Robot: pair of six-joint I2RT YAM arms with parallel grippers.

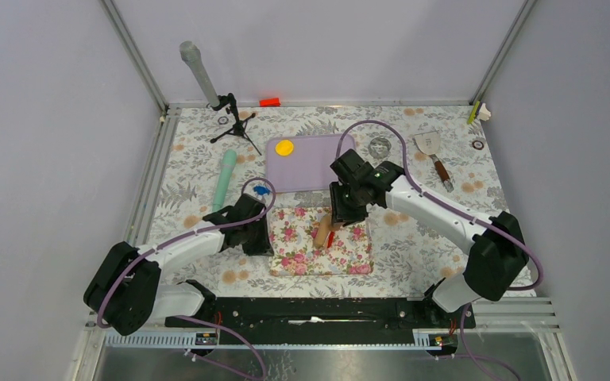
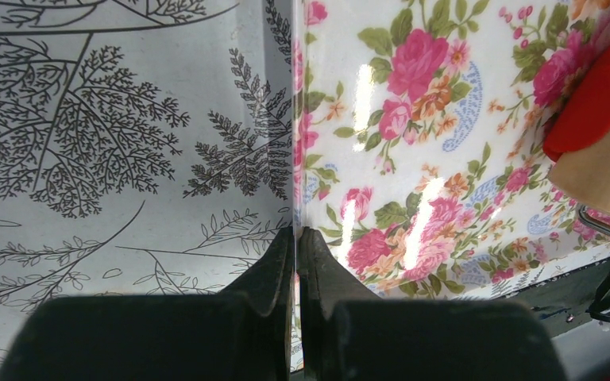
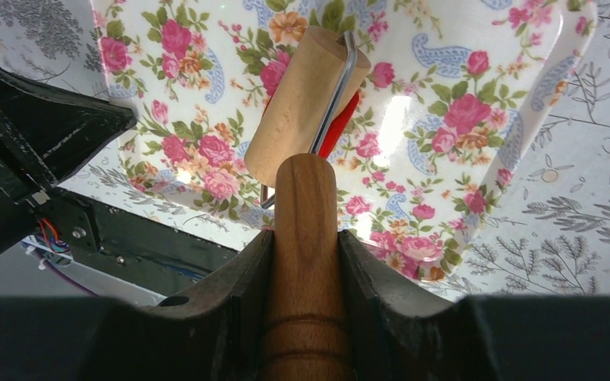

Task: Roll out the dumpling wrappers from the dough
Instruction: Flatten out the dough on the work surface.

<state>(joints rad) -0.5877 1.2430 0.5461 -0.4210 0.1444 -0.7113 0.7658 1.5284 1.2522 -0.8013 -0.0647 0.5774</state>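
Observation:
The red dough (image 1: 330, 239) lies on the floral mat (image 1: 302, 254), under the drum of a wooden roller (image 1: 322, 231). My right gripper (image 1: 341, 213) is shut on the roller's handle (image 3: 306, 206). In the right wrist view the drum (image 3: 302, 95) covers most of the dough (image 3: 340, 127). My left gripper (image 1: 264, 235) is shut on the mat's left edge, and in the left wrist view (image 2: 296, 234) the thin sheet runs between its jaws. The dough (image 2: 592, 103) shows there at the right. A yellow wrapper (image 1: 284, 147) lies on the purple board (image 1: 322, 168). No red wrapper shows.
A pale green stick (image 1: 224, 178) lies left of the board, with a small blue piece (image 1: 261, 190) near it. A grey cylinder (image 1: 198, 70) on a black tripod (image 1: 234, 123) stands at the back left. A red-orange block (image 1: 269, 101) and a spatula (image 1: 433, 152) lie at the back.

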